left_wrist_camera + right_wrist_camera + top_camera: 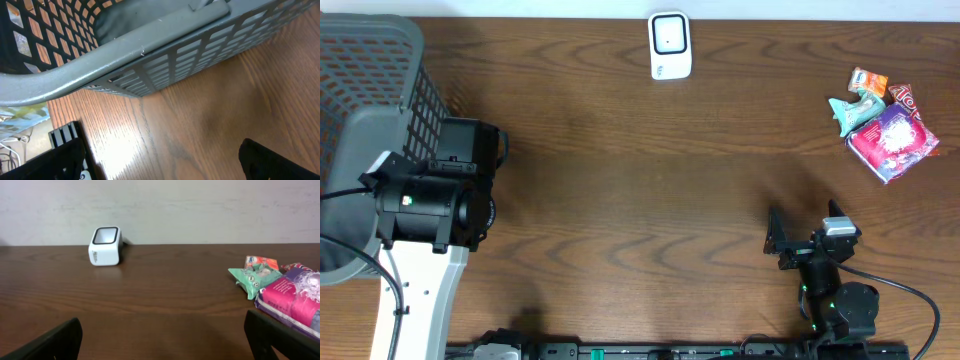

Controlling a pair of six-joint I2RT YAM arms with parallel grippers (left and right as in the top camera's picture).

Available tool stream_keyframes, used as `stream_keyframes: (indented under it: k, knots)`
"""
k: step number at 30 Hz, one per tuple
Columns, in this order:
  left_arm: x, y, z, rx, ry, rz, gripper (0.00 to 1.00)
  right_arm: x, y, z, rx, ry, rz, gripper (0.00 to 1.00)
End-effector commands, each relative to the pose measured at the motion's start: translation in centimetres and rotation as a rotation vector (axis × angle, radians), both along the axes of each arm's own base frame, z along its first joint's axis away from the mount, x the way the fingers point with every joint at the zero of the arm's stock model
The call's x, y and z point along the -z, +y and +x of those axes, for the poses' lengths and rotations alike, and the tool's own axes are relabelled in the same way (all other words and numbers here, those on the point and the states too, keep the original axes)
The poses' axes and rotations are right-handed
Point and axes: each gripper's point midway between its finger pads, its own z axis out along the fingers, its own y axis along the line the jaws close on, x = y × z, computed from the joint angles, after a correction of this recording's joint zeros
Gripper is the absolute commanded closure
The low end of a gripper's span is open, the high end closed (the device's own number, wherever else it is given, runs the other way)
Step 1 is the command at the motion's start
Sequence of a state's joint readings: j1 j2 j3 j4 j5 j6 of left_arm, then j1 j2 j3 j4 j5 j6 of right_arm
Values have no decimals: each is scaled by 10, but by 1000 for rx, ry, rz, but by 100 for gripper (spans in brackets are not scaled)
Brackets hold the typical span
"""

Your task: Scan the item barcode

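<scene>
At the near right of the table (650,190), the right gripper (807,230) is standing with its jaws spread wide, gripping nothing and touching nothing. On the left side, the left gripper (165,162) is likewise gaping wide and empty, just beside the mesh wall of the grey basket (380,60), which is blocking its forward view. Items are lying heaped at the far right: pink packet (892,142), teal packet (848,112), orange packet (868,80) and red packet (907,96), touching one another. White barcode scanner (670,45) is sitting at the far edge, centre, well apart from both grippers.
</scene>
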State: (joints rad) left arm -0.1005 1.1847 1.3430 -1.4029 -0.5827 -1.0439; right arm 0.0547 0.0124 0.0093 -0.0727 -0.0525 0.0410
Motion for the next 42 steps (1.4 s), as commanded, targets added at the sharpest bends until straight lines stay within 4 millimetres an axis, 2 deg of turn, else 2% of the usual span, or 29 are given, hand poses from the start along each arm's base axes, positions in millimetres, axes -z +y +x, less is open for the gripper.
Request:
stream_keyframes:
  k: [1,34,42]
  knots:
    - [-1,4,-1,-13,4,23,2,0,1,0,-3,-2,11,1]
    - [-1,4,-2,-13,11,24,2,0,0,0,-3,-3,11,1]
    - [9,-6,-7,44,-10,-42,2,0,0,0,-3,-3,11,1]
